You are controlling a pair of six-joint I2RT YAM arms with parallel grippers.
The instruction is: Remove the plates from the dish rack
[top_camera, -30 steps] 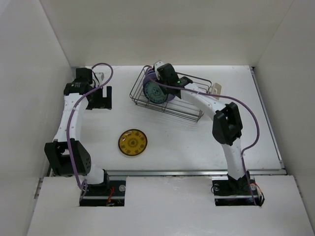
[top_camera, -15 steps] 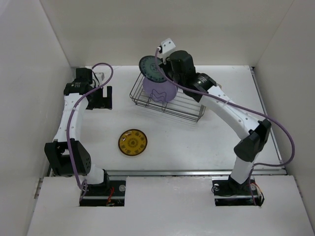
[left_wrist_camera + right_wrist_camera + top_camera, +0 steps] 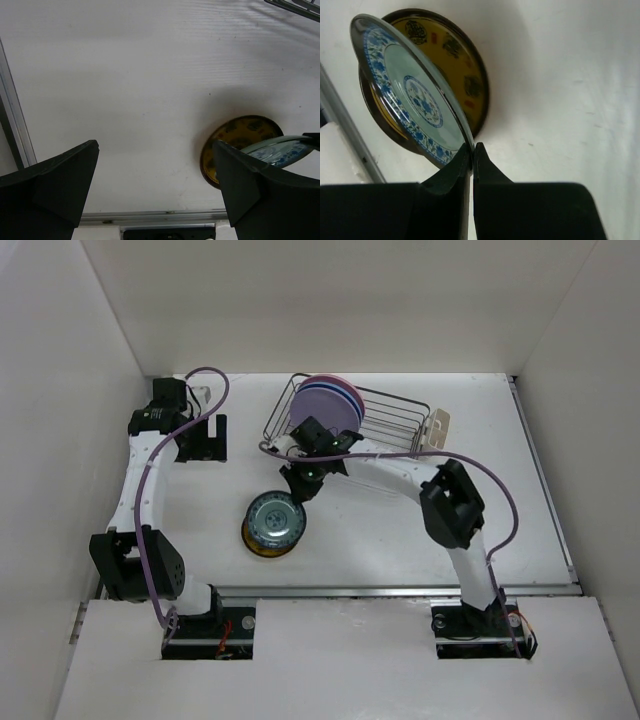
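The left gripper is found with both fingers spread wide, nothing between them, above the white table. One small yellow patterned round plate lies flat on the table near its front edge. One small teal plate, blue-patterned, is held tilted over it, and contact between the two cannot be confirmed. Its rim is pinched by the right gripper. Further right stands one dark wire dish rack. At its left end one lavender plate stands on edge with one pink plate behind. Whether a third is present cannot be told. One cream utensil cup is clipped to the right end.
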